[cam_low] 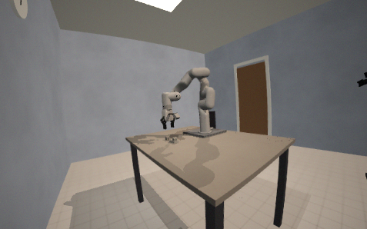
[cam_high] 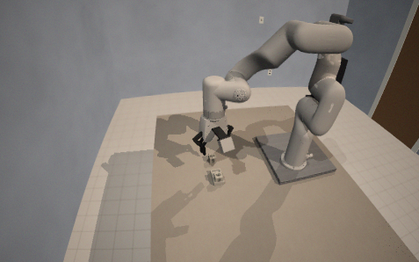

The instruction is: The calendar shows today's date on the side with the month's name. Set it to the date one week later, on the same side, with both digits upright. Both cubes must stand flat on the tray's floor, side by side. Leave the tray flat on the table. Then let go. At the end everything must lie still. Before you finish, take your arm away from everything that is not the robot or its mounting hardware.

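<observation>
You have one table (cam_low: 249,154), one arm (cam_high: 285,44), one gripper (cam_high: 213,141), one tray (cam_high: 217,177) and, as far as the top view allows, one loose cube (cam_high: 212,158); a second cube cannot be counted with certainty because the tray's contents are too small to resolve.

The table is a tan slab on dark legs, standing on a pale tiled floor (cam_low: 107,192). The arm is pale grey, rising from a grey base plate (cam_high: 324,169) at about three o'clock from the tray in the top view, arching up and over, then dropping toward the work area.

The gripper hangs above the table at roughly twelve o'clock from the tray, with the fingers (cam_high: 201,144) spread wide apart and nothing between them. It touches neither cube nor tray.

The tray is small and pale, lying on the table top. Something pale sits inside it, but digits and the month's name are unreadable at this scale. The loose cube rests on the table just beside the tray at twelve o'clock, between tray and gripper.

A brown door (cam_low: 252,100) and a wall clock (cam_low: 20,8) stand well apart from the work. Arm shadows (cam_high: 175,132) cross the table around the tray.
</observation>
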You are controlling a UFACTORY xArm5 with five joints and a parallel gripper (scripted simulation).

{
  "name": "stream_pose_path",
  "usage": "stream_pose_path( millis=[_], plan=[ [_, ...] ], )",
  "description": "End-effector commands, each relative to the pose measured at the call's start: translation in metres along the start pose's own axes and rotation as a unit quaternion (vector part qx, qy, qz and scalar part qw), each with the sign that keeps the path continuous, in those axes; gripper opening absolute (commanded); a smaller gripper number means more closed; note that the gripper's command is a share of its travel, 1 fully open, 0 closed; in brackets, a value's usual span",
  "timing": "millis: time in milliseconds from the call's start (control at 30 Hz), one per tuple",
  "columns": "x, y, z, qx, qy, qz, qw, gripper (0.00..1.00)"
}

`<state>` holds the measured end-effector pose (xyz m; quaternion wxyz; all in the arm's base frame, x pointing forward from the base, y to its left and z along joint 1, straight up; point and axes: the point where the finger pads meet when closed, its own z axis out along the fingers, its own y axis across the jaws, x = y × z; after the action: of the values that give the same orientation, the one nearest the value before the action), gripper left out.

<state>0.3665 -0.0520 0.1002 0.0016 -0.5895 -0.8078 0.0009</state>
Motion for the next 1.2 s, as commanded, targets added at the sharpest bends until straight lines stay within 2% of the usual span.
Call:
stream_pose_path(
  millis=[0, 200, 300, 333, 367, 467, 533, 567, 600, 733, 767, 833, 867, 900, 933, 1000, 1033, 1100, 1133, 1167],
  plan=[
    [0.004, 0.002, -0.001, -0.002, -0.001, -0.087, 0.996, 1.00],
    [0.009, 0.004, -0.001, -0.001, -0.001, -0.187, 0.982, 1.00],
    [0.009, 0.004, -0.001, -0.001, -0.001, -0.203, 0.979, 1.00],
    [0.011, 0.005, -0.001, -0.001, -0.001, -0.244, 0.970, 1.00],
    [0.012, 0.005, -0.001, -0.001, -0.001, -0.247, 0.969, 1.00],
    [0.014, 0.006, -0.001, -0.001, -0.001, -0.291, 0.957, 1.00],
    [0.016, 0.006, -0.001, -0.001, -0.001, -0.331, 0.944, 1.00],
    [0.016, 0.006, -0.001, -0.001, -0.001, -0.333, 0.943, 1.00],
    [0.018, 0.007, -0.001, -0.001, -0.001, -0.362, 0.932, 1.00],
    [0.021, 0.007, -0.001, -0.001, -0.001, -0.416, 0.909, 1.00],
    [0.022, 0.008, -0.001, -0.001, -0.001, -0.438, 0.899, 1.00],
    [0.022, 0.008, -0.001, -0.001, -0.001, -0.438, 0.899, 1.00],
    [0.023, 0.008, -0.001, -0.001, -0.001, -0.456, 0.890, 1.00],
    [0.025, 0.008, -0.001, -0.001, -0.001, -0.491, 0.871, 1.00],
    [0.025, 0.009, -0.001, -0.001, -0.001, -0.495, 0.869, 1.00],
    [0.027, 0.009, -0.001, -0.001, -0.001, -0.525, 0.851, 1.00],
    [0.027, 0.009, -0.001, -0.001, -0.001, -0.532, 0.846, 1.00],
    [0.029, 0.010, -0.001, -0.001, -0.001, -0.568, 0.823, 1.00],
    [0.029, 0.010, -0.001, -0.001, -0.001, -0.568, 0.823, 1.00],
    [0.031, 0.010, -0.001, -0.001, -0.001, -0.595, 0.804, 1.00]
  ],
)
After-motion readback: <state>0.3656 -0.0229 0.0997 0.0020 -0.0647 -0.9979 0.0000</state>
